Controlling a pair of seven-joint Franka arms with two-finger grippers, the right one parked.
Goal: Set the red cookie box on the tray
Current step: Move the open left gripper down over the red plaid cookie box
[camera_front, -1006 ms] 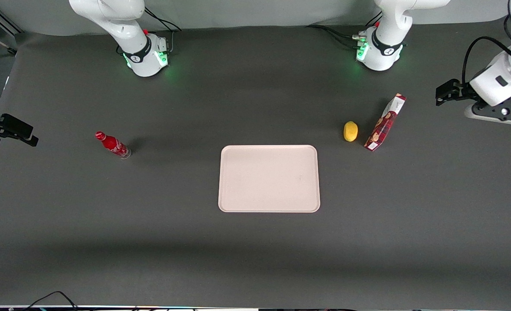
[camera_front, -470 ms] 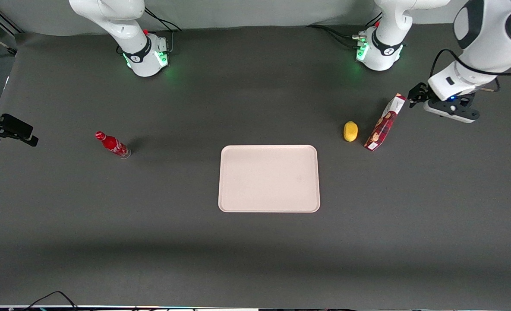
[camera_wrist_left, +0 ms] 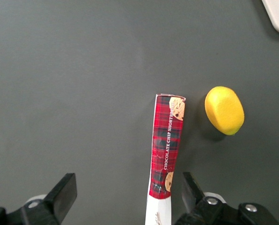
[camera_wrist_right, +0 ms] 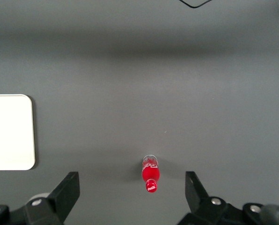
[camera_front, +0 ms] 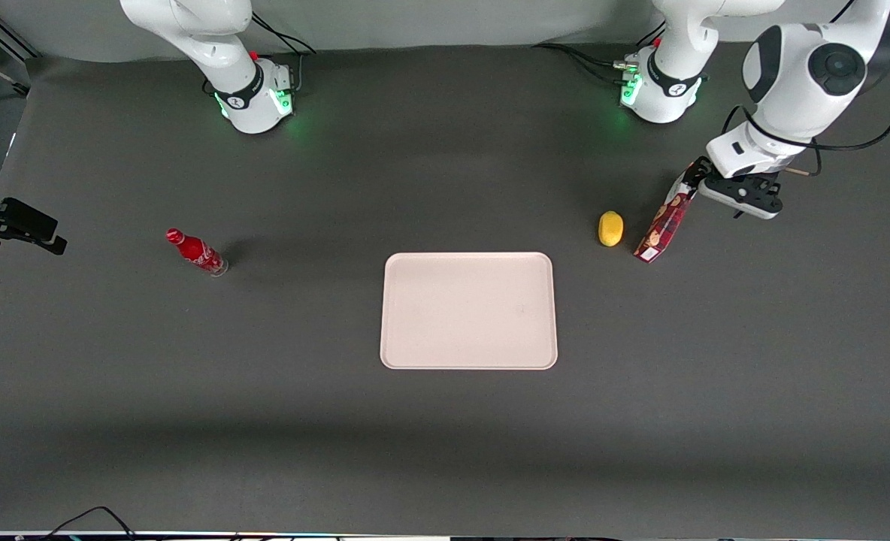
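Here, in the front view, my gripper [camera_front: 694, 182] hangs over the white end of the red cookie box [camera_front: 664, 222], which stands on its narrow edge on the table, just beside a yellow lemon [camera_front: 610, 228] and well apart from the tray [camera_front: 468, 310], toward the working arm's end. The tray holds nothing. A red soda bottle [camera_front: 196, 252] sits off toward the parked arm's end, out of my way.

In the left wrist view, the gripper [camera_wrist_left: 125, 197] is spread wide, grasping nothing, with the red cookie box [camera_wrist_left: 166, 152] between the fingers [camera_wrist_left: 61, 196] but closer to one than the other. That worries me: if I close off-centre, one finger would likely reach the carton first and tip it onto its side, or shove it against the lemon [camera_wrist_left: 224, 110]. Gripping so near the white end, the long box could also swing or slip once lifted.
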